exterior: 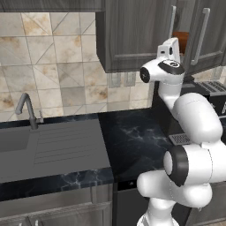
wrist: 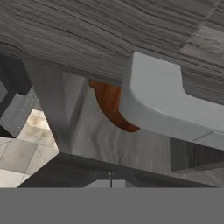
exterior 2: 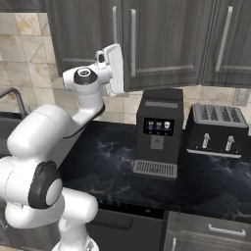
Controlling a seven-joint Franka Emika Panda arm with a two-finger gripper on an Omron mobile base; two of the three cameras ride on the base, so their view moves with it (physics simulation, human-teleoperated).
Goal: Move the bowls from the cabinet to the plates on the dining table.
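Brown wood-like bowl sits inside the cabinet, showing through the gap of a partly opened door; the left base view catches a sliver of it. Close up, the silver handle hides most of the bowl. The claw is clenched, apparently empty. Below, the surface carries a coffee machine and toaster.

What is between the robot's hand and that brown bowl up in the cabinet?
In the hand view, the cabinet door's edge and its silver bar handle lie before the brown bowl, which peeks through the gap.
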